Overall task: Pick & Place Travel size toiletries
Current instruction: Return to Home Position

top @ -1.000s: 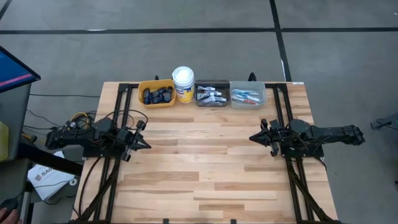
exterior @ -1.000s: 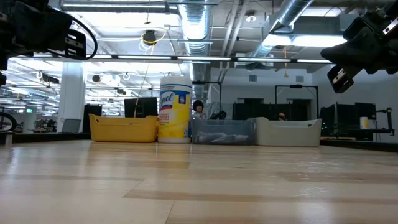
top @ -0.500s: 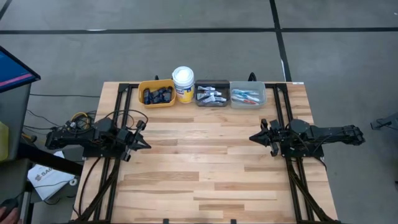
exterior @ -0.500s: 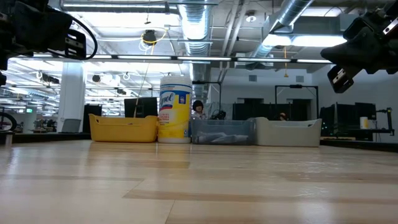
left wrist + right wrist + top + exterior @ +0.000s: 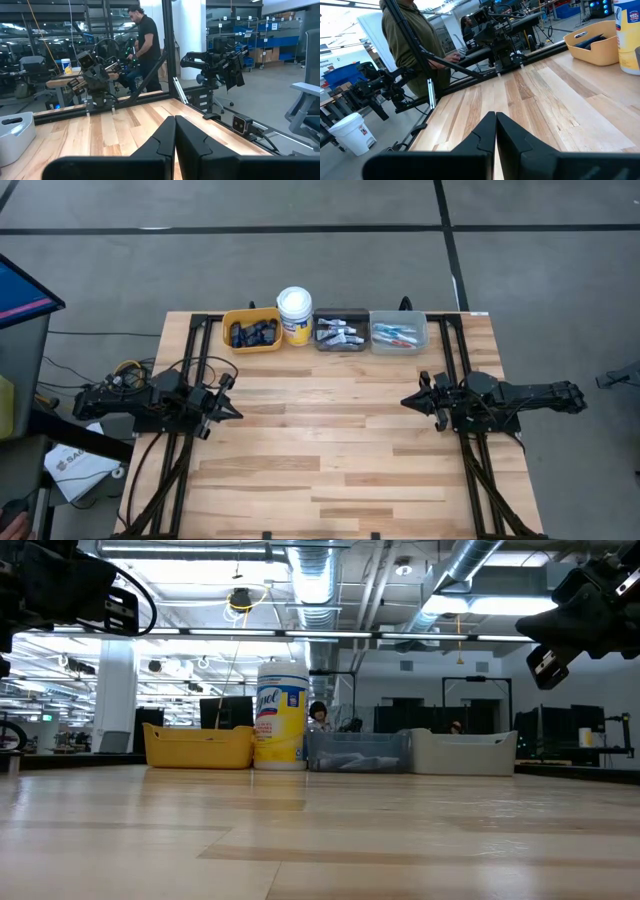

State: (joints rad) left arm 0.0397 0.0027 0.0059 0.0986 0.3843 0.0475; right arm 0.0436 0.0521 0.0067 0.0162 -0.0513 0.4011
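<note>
A: Start at the near edge. What's on the worktop (image 5: pixel 330 470)?

B: Bare planks. None of the toiletries lies loose on the wood anywhere the high view shows.

A: And the arms?

B: Halfway back, one at each side. The left claw (image 5: pixel 233 410) points inward from the left rail. The right claw (image 5: pixel 408 401) faces it from the right rail, well apart, with the middle open between them. I read that as a parked pose, drawn back over their own frames and clear of the bins.

A: Carrying anything?

B: No. The left wrist view shows its two dark fingers (image 5: pixel 162 140) pressed flat together with nothing between them. The right wrist view shows the same of its fingers (image 5: pixel 485 135). That fits, since I see nothing waiting to be picked up.

A: So where are the toiletries?

B: Along the far edge, sorted by kind. The dark navy mini tubes (image 5: pixel 253 335) lie in the yellow bin (image 5: pixel 252 311). The white toothpaste tubes (image 5: pixel 341 333) are in the dark bin (image 5: pixel 340 312). The toothbrushes (image 5: pixel 396 334) are in the grey bin (image 5: pixel 398 314) at the right end. A yellow Lysol wipes tub (image 5: pixel 294 315) stands upright between the yellow and dark bins.

A: Beyond that?

B: Only the room. A person (image 5: pixel 318 712) shows behind the bins in the low view.

A: Then the job?

B: It looks finished, as far as I can judge.
</note>
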